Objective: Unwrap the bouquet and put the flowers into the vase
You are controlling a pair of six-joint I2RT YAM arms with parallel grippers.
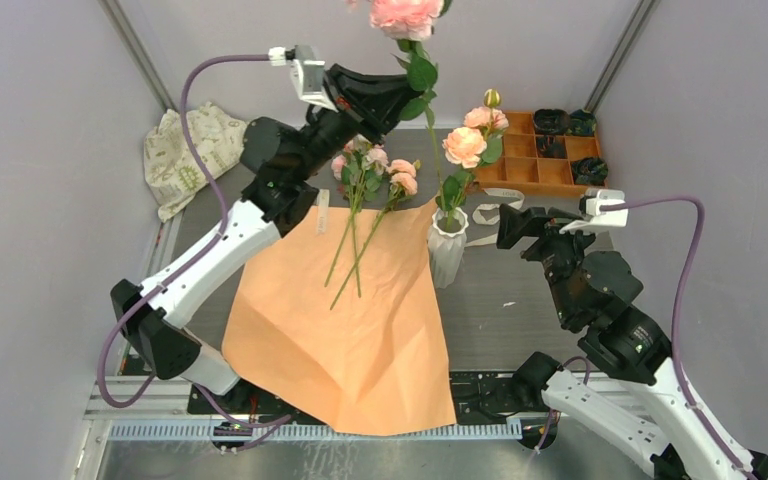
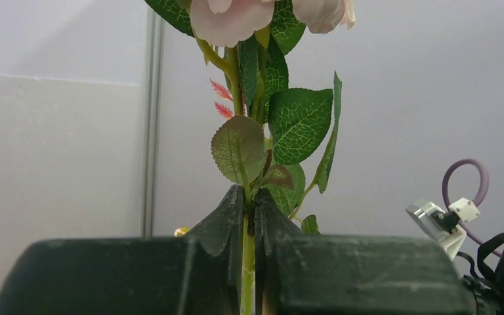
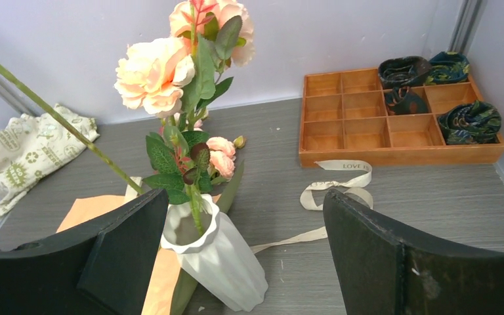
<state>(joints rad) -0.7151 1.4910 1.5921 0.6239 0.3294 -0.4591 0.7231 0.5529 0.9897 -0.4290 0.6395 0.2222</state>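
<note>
- Holding 1 pink flower (image 1: 405, 14) upright and high above the counter (image 1: 520, 300), the left gripper (image 1: 398, 100) is clamped on its thin green stem, just under the leaves.
- The stem's lower end slants down toward the white vase (image 1: 447, 245), which stands at the right edge of the flattened orange paper (image 1: 340, 330). Whether the tip is inside the rim cannot be told.
- 1 stem with peach blooms (image 1: 465, 145) stands in the vase. A few more flowers (image 1: 370, 170) lie on the far end of the paper.
- The right gripper (image 1: 495, 225) hovers just right of the vase, its fingers wide apart, holding nothing.
- The step in hand appears to be seating the raised stem. It likely goes best by centring the tip over the free part of the mouth and lowering straight down. The grip should ease off only once the stem sits deep.
- The vase looks small and could tip under a sideways push, so the right gripper may need to steady it.
</note>
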